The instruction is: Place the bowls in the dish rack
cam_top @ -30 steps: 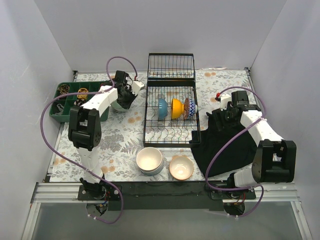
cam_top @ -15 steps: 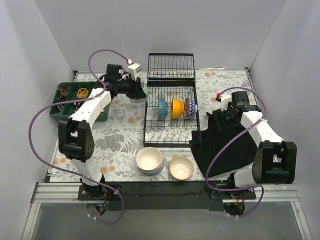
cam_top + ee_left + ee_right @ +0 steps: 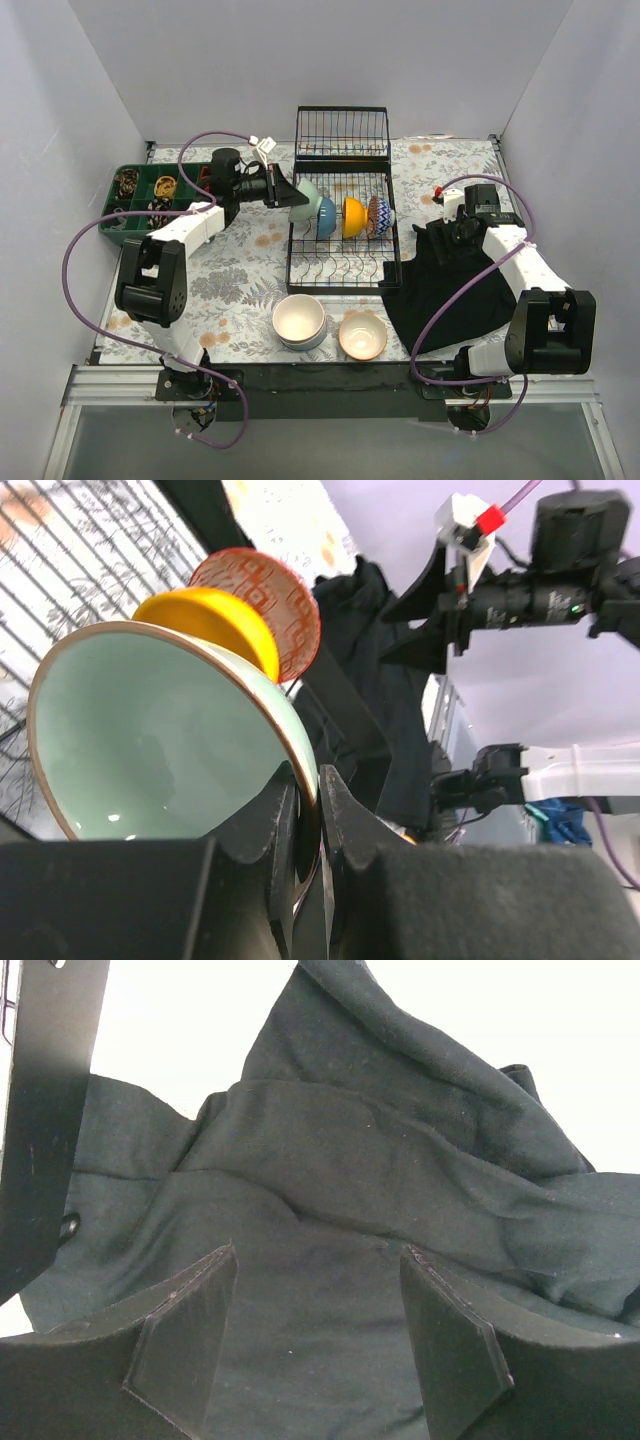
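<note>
My left gripper [image 3: 284, 189] is shut on the rim of a pale green bowl [image 3: 306, 201] and holds it tilted on edge over the left side of the black wire dish rack [image 3: 340, 266]. In the rack stand a blue bowl [image 3: 326, 216], an orange-yellow bowl [image 3: 353, 216] and a red-patterned bowl [image 3: 379, 217]. In the left wrist view my left gripper [image 3: 308, 790] pinches the green bowl [image 3: 150, 740], with the yellow bowl [image 3: 215, 625] and red-patterned bowl [image 3: 275, 595] behind it. A cream-white bowl [image 3: 298, 318], stacked on another, and a tan bowl [image 3: 362, 336] sit on the table in front. My right gripper [image 3: 455, 228] is open and empty over the black cloth [image 3: 380, 1160].
A green compartment tray [image 3: 113, 196] with small items stands at the far left. The black cloth [image 3: 450, 290] lies to the right of the rack. The rack's upright basket section [image 3: 343, 132] is at the back. White walls close in three sides.
My left arm lifted the pale green bowl from beside the green tray and carried it right to the rack's left side. The right arm has not moved.
</note>
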Controlling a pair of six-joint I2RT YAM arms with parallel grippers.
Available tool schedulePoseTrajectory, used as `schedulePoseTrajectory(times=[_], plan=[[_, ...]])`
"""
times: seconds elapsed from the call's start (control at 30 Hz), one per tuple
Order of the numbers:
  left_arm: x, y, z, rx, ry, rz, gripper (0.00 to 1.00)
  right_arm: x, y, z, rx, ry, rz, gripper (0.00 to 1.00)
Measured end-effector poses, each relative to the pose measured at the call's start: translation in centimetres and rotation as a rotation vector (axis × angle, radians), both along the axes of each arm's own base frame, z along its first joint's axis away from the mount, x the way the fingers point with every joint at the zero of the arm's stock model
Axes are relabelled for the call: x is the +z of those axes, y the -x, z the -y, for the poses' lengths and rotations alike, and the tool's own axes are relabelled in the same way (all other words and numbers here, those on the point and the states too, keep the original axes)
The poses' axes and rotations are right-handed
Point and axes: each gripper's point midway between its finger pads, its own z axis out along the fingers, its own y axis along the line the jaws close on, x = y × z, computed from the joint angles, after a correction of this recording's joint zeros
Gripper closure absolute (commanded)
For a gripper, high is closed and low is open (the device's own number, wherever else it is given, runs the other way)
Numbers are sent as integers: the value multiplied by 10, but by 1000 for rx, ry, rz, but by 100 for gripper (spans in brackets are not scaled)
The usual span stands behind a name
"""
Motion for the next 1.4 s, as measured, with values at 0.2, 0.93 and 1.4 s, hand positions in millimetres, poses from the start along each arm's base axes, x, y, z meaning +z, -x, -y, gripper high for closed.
schedulePoseTrajectory(times=[0.2,0.93,1.4], plan=[[0,-4,0,21,87,-48,100,0,0,1,-2,4,-2,26],[-60,-13,-16,140,286,-384,100,-8,3,3,-8,19,-55,26],[-68,-29,-17,189,277,-400,80,-12,-1,3,-8,20,-71,26]])
